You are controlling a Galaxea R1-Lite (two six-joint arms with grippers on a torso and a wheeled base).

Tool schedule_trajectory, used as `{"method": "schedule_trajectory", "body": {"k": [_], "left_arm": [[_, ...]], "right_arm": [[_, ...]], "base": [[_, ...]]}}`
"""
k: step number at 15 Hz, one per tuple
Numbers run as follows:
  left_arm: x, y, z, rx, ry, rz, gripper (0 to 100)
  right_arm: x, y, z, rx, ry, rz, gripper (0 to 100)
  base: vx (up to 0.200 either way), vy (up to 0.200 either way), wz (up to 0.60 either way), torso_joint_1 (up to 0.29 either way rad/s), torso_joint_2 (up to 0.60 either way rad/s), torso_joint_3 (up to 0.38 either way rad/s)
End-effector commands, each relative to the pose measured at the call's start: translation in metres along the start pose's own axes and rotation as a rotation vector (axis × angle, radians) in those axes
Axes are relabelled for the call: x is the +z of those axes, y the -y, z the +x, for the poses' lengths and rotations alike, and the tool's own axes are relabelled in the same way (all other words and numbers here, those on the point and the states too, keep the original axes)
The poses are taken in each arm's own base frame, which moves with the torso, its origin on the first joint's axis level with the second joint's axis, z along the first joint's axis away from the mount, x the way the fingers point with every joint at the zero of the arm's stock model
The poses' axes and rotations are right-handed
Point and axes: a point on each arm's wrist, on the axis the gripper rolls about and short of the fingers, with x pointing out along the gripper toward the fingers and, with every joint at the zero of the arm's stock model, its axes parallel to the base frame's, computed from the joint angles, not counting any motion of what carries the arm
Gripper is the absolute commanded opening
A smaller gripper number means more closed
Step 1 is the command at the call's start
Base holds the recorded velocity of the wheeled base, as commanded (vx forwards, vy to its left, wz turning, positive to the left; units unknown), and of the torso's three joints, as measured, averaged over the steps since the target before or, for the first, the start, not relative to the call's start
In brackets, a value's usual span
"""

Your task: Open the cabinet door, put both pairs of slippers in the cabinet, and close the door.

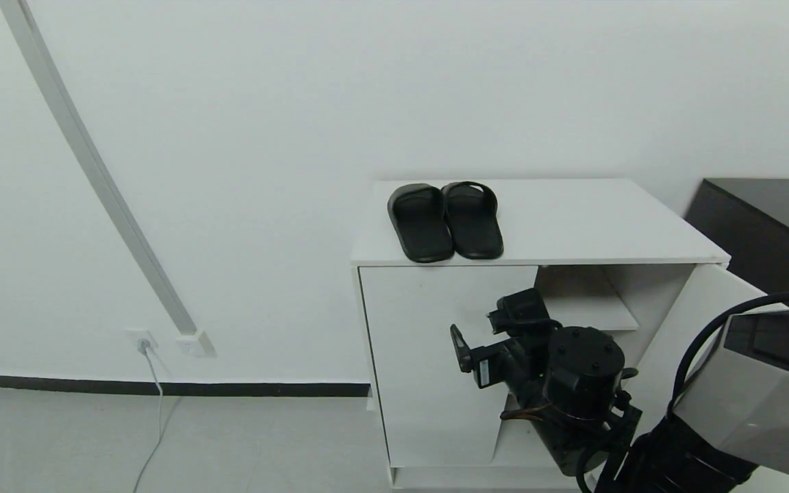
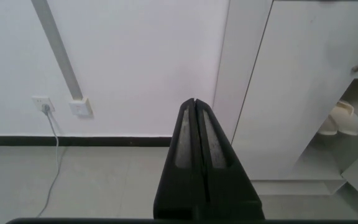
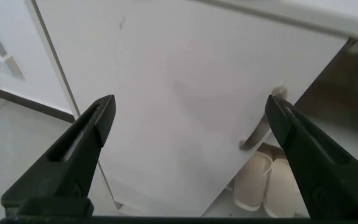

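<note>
Your right pincer (image 3: 190, 106) hangs wide open and empty before the cabinet (image 1: 593, 226), presumably ready for the black slippers (image 1: 445, 220) on its top; your left pincer (image 2: 194, 107) is closed, empty.

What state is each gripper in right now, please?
Left gripper: closed, holding nothing.
Right gripper: open, holding nothing.

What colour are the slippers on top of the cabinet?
The slippers are black, best seen in the head view.
</note>
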Motion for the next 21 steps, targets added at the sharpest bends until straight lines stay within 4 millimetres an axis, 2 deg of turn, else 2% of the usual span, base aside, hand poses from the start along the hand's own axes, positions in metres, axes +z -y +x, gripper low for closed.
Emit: {"method": "schedule_trajectory", "body": {"k": [1, 9, 13, 15, 17, 21], "left_arm": [[0.000, 0.000, 0.000, 0.001, 0.000, 0.000, 0], [0.000, 0.000, 0.000, 0.002, 0.000, 0.000, 0], [0.000, 0.000, 0.000, 0.001, 0.000, 0.000, 0], [0.000, 0.000, 0.000, -0.001, 0.000, 0.001, 0], [0.000, 0.000, 0.000, -0.002, -0.002, 0.004, 0], [0.000, 0.000, 0.000, -0.002, 0.000, 0.006, 0]], "right_arm": [[-0.001, 0.000, 0.000, 0.001, -0.002, -0.002, 100], [0.000, 0.000, -0.001, 0.008, 0.011, 0.005, 100], [0.000, 0.001, -0.004, 0.068, 0.046, -0.035, 100], [0.011, -0.002, 0.006, 0.060, 0.049, -0.034, 100], [0.033, -0.004, 0.016, 0.065, -0.031, -0.005, 100], [0.104, -0.009, 0.030, -0.015, -0.147, 0.138, 100]], "base": [[0.000, 0.000, 0.00, 0.237, -0.54, -0.310], [0.000, 0.000, 0.00, 0.243, -0.56, -0.312], [0.000, 0.000, 0.00, 0.024, -0.05, -0.029], [0.000, 0.000, 0.00, 0.000, 0.00, 0.000], [0.000, 0.000, 0.00, 0.000, 0.00, 0.000], [0.000, 0.000, 0.00, 0.000, 0.00, 0.000]]}}
